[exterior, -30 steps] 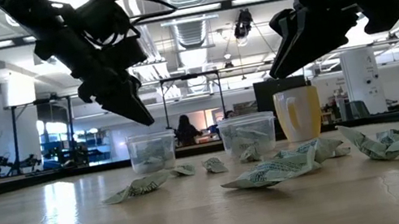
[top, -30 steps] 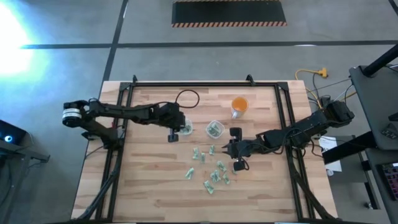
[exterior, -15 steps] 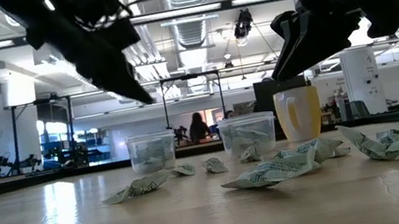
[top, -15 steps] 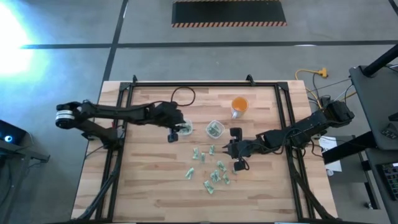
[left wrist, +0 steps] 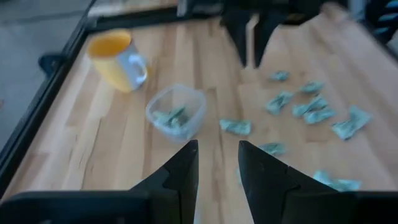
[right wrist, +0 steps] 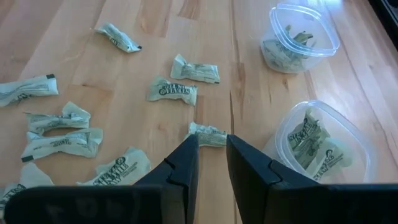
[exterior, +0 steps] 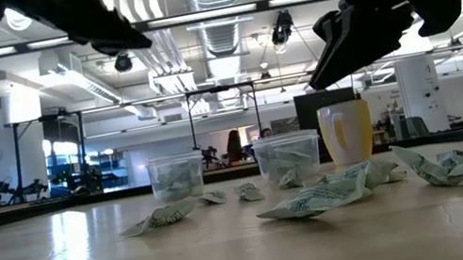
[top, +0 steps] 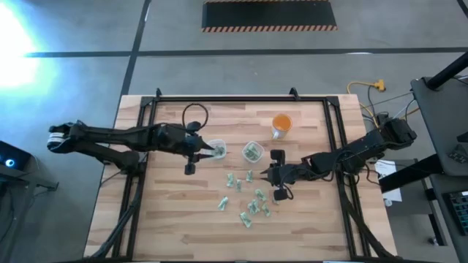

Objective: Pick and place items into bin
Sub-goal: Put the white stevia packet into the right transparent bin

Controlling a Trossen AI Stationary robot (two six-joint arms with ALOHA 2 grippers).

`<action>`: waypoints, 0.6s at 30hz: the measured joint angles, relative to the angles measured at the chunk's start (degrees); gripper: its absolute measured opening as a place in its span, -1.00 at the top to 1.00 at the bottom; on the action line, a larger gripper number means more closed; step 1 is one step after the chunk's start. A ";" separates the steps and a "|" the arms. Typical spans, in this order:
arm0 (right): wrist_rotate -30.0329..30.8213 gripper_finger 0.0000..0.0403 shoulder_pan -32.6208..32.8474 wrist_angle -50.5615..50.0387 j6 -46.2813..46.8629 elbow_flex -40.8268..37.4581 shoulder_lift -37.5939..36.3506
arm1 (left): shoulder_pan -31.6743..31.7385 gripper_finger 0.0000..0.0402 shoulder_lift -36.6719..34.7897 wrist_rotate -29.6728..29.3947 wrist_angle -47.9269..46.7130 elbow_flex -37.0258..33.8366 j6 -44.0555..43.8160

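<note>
Several small pale green-and-white wrappers (top: 248, 201) lie scattered on the wooden table, toward its near side (exterior: 320, 198). More of them sit inside two clear plastic cups (top: 216, 151) (top: 252, 151). My left gripper (top: 203, 151) (left wrist: 217, 168) hangs high, just left of the left clear cup, open and empty. My right gripper (top: 267, 175) (right wrist: 211, 155) hovers above the table, to the right of the wrappers. It is open and empty, and one wrapper (right wrist: 208, 134) lies on the table just ahead of its fingertips.
An orange cup (top: 281, 124) (exterior: 347, 133) stands behind and to the right of the clear cups. A black cable loop (top: 194, 113) rises from my left wrist. A black frame rail (top: 227, 100) runs round the table's edges.
My left gripper has risen, leaving most of the low view. My right gripper has kept still. The wrappers and cups lie as before.
</note>
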 joint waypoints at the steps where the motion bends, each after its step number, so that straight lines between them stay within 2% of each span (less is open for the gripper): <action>1: -0.01 0.64 0.00 0.00 0.03 0.00 0.00 | -0.68 0.51 -0.43 0.00 0.13 0.01 0.00; 8: 0.01 0.64 0.00 1.15 -0.73 0.00 0.00 | -3.30 0.51 -1.05 -0.04 0.05 -0.01 0.03; 18: -0.03 0.64 0.02 0.78 1.24 -0.01 0.00 | -3.33 0.51 0.87 -1.77 1.65 0.17 0.74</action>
